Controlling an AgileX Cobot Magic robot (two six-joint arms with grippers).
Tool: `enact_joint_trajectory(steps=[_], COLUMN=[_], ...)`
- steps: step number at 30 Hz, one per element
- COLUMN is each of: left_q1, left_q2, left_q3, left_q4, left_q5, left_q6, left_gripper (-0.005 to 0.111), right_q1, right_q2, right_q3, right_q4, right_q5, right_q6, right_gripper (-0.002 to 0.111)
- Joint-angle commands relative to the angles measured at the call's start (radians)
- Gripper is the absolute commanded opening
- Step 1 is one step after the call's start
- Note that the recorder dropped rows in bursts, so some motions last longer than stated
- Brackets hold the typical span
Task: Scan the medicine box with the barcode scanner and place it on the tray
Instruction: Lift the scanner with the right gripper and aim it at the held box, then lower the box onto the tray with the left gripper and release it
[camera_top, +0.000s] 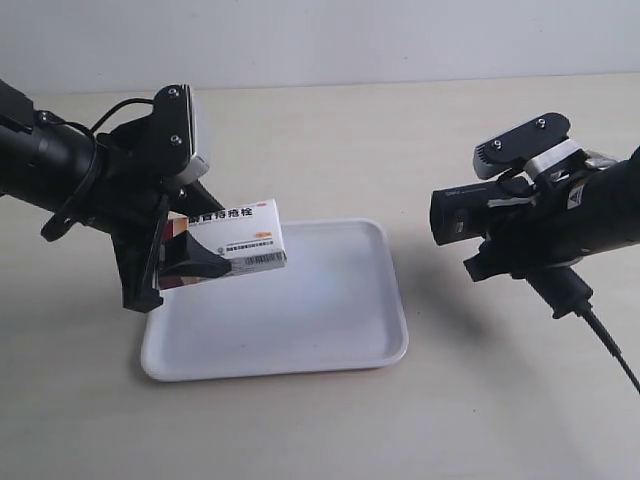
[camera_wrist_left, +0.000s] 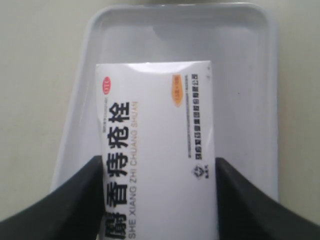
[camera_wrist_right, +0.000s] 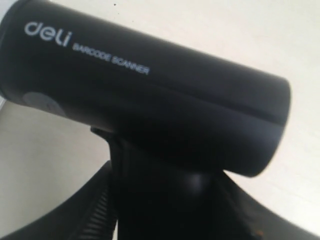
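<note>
The white medicine box hangs over the left part of the white tray, with its barcode edge toward the other arm. My left gripper is shut on the box, one black finger on each long side. The black barcode scanner is held off the table to the right of the tray, its head toward the box. My right gripper is shut on the scanner's handle. The scanner's cable trails down to the right.
The beige table lies all around the tray. The scanner sits roughly a hand's width from the tray's right rim. Nothing else stands on the table in these views.
</note>
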Motion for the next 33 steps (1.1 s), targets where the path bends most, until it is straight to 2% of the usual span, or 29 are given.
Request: enact_joint_trajectory(steps=[1,14,19,22,28,30,33], left_q1=[0.003,0.003,-0.002,-0.002,-0.002,-0.002,-0.002], left_q2=[0.015,0.024,0.091,0.158,0.254,0.275,0.29], left_q3=[-0.007,-0.007,-0.007,-0.007,-0.007,-0.009,-0.008], left_q4=[-0.044,-0.048,-0.161,-0.301,-0.312,-0.315,-0.317], left_q5=[0.023,0.023,0.019,0.012,-0.039,-0.062,-0.075], left_q6=[0.047,0.047,0.053,0.16,0.252,0.258,0.258], left_gripper=[0.0,0.0,0.0,0.0,0.0,0.003,0.02], right_q1=[0.003,0.003,0.001,0.001,0.001,0.001,0.003], right_q2=[-0.048,-0.125,0.01,0.089,0.151,0.16,0.179], right_q3=[0.0,-0.002,0.0,0.0,0.0,0.0,0.0], right_q4=[-0.048,-0.122,-0.122,-0.12,-0.117,-0.117,-0.117], right_q5=[-0.039,-0.026,-0.146,-0.2,-0.243,-0.245,-0.245], right_q6=[-0.011,-0.012,0.098,0.16,0.223,0.246,0.28], right_gripper=[0.0,0.0,0.0,0.0,0.0,0.0,0.005])
